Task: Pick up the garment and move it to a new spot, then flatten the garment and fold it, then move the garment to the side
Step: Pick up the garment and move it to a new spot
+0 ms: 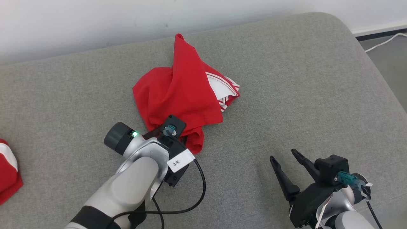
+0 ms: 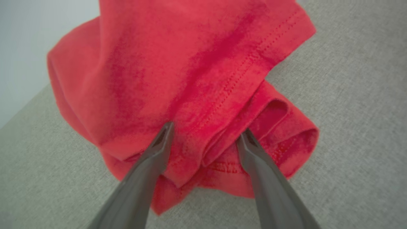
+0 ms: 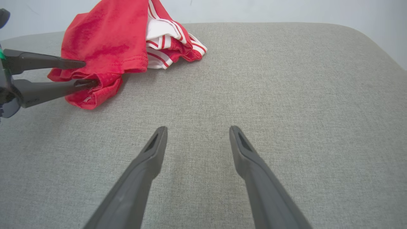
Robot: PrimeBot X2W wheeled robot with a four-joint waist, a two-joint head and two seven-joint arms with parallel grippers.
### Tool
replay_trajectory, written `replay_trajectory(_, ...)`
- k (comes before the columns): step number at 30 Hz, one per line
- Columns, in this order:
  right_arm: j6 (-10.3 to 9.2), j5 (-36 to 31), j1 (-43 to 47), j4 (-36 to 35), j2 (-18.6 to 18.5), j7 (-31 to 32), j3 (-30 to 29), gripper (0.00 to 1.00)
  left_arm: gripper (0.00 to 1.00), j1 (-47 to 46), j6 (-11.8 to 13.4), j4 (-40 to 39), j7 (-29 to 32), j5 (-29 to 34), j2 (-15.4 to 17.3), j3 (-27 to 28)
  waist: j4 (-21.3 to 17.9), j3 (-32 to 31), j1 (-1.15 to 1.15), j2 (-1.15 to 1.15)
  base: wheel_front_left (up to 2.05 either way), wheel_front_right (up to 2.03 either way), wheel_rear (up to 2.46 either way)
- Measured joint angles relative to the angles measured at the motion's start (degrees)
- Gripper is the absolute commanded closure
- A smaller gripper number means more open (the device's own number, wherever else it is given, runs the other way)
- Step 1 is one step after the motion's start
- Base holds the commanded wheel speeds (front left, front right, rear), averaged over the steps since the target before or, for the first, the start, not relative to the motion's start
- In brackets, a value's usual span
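Left pincer (image 2: 206, 128) stands wide open, its tips nosing the near hem of the red garment (image 1: 178, 92) and gripping nothing. That garment lies crumpled mid-cushion, with a white striped part showing on its right. Expect it to be light and limp: take a doubled hem or a corner and pinch deep, or the layers may slip. Right pincer (image 1: 283, 155) is open too, over bare fabric, well apart from the garment. Now the surface: another red-and-white cloth (image 1: 8, 175) at the left edge, a grey woven cushion (image 1: 286, 79), a pale wall (image 1: 95, 22) behind, and a white cable (image 1: 381, 43) on the floor far right.
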Motion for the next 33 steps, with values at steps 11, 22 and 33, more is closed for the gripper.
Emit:
replay_trajectory(11, -0.08, 0.00, -0.05, 0.45, -0.11, -0.01, -0.15, 0.00, 1.00, -0.48, -0.01, 0.88, -0.02, -0.52, 0.02, 0.18, 0.13, 0.17, 0.00, 0.01, 0.00, 0.00, 0.00)
replay_trajectory(22, -0.23, 0.00, 0.07, 1.08, -0.68, -0.04, -0.52, 0.00, 1.00, -0.11, 0.58, 0.73, -2.82, -3.12, 0.05, 2.18, 1.93, -1.40, 0.00, 0.01, 0.00, 0.00, 0.00)
replay_trajectory(33, -0.79, 0.03, 2.49, 0.99, -1.38, -0.09, -1.56, 0.00, 1.00, -0.14, 2.69, -0.54, -8.34, -4.50, 6.67, 7.81, 4.54, -3.31, 0.00, 0.01, 0.00, 0.00, 0.00)
